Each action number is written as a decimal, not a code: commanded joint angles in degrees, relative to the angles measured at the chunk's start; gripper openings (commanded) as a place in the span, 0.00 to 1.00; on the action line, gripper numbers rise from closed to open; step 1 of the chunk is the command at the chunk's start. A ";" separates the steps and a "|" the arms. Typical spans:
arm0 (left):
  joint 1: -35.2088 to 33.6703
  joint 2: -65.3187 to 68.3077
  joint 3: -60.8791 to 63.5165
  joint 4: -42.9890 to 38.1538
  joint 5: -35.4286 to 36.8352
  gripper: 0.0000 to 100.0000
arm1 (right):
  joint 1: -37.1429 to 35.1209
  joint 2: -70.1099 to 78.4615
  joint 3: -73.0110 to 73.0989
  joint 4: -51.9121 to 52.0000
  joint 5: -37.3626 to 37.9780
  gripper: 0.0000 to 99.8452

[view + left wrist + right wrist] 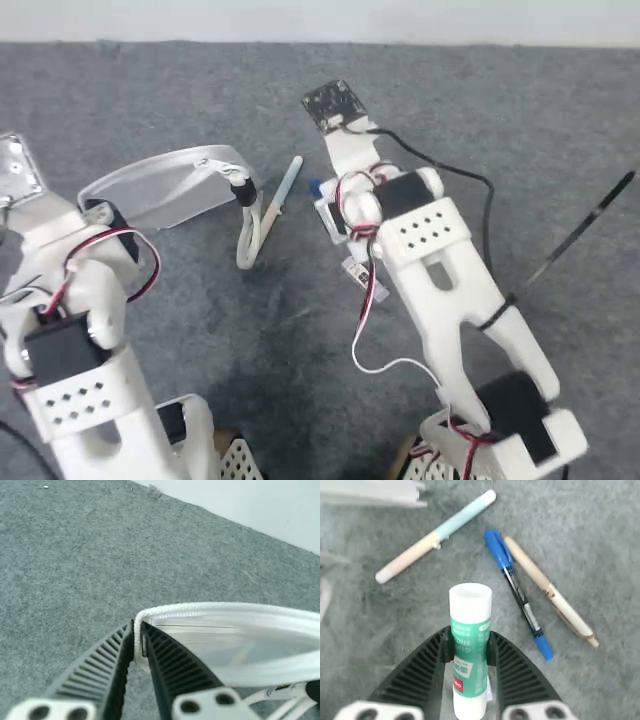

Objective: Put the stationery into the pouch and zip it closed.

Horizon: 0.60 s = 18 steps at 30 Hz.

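A clear pouch (165,190) with a white zipper edge lies at the left, its mouth facing up. My left gripper (137,640) is shut on the pouch (235,645) at its far-left end. My right gripper (470,637) is shut on a green-and-white glue stick (469,645), held well above the carpet. Beyond it lie a blue pen (517,592) and a beige pen (547,590) side by side. A pale blue and cream pen (435,537) lies apart from them, nearer the pouch (283,195).
Grey carpet (500,110) covers the table. A white strap (250,235) hangs from the pouch's zipper end. A black cable (590,225) runs across the right side. The right arm (420,235) stretches over the middle.
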<state>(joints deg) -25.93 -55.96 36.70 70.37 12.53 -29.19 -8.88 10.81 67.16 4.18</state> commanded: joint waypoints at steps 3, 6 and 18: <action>0.35 0.88 1.27 0.09 -0.18 0.01 | -2.15 -11.82 4.92 -4.09 -0.53 0.01; 0.35 0.88 1.27 0.09 -0.18 0.01 | -2.24 -16.48 9.14 -9.19 -0.53 0.01; 0.35 0.88 1.27 0.26 -0.18 0.01 | -3.12 -29.58 28.92 -40.66 -0.53 0.01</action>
<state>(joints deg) -25.93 -55.96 36.79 70.37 12.53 -31.12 -32.35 37.45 35.34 4.18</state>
